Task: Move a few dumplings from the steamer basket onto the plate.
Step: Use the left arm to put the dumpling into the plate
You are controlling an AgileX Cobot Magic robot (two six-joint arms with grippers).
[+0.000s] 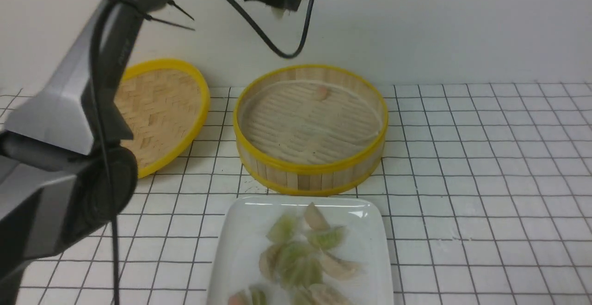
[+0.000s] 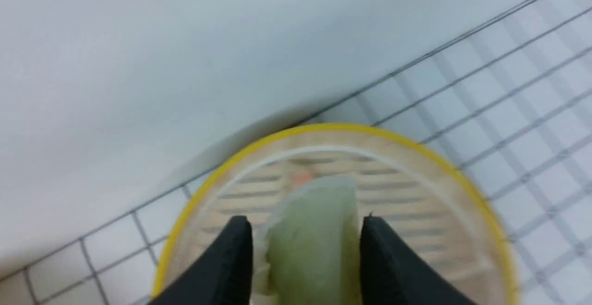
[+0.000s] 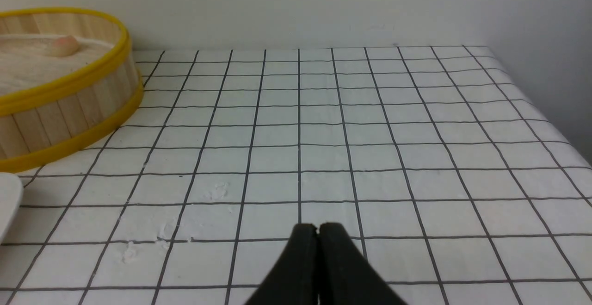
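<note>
Nearest you, the plate (image 1: 231,249) carries a cluster of dumplings (image 1: 300,258), green and pinkish, bunched around its middle. Your right gripper (image 3: 318,229) is over the gridded table (image 3: 416,157), well off to the basket's right, its fingers pressed together on nothing. Just behind the plate stands the steamer basket (image 1: 310,175), with one pinkish dumpling (image 1: 321,93) lying by its far wall. The woven lid (image 1: 157,110) sits to the basket's left. High above the basket's far side, your left gripper (image 2: 305,221) is clamped on a green dumpling (image 2: 314,249), held clear of the slatted floor.
</note>
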